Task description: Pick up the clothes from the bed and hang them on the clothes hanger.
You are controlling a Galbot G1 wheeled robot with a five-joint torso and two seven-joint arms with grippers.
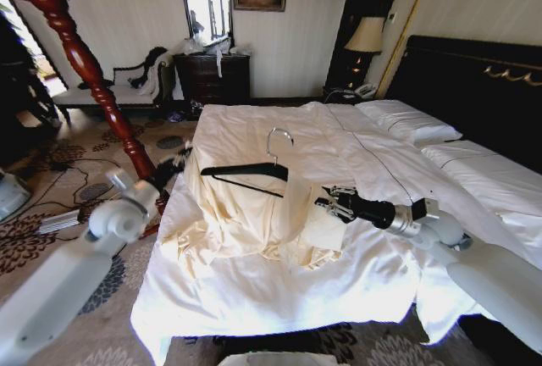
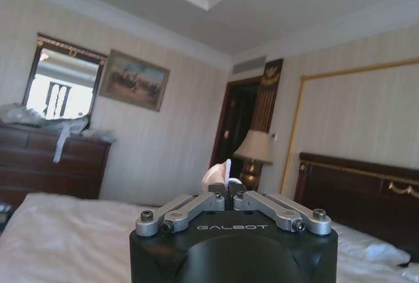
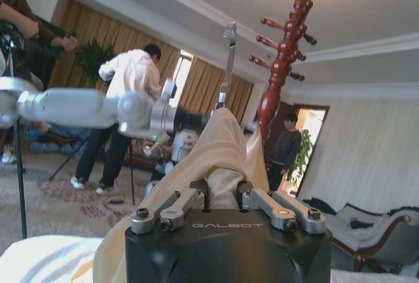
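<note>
One pale cream garment, the clothes, is seen lifted above the bed, its lower folds resting on the white bedding. One black clothes hanger is seen at the raised top of the cloth, its metal hook upright. The right end effector is partly open around a fold of the clothes at the garment's right side. The left end effector is pinched on a small tip of the cloth at the left edge, beside one red wooden coat stand.
</note>
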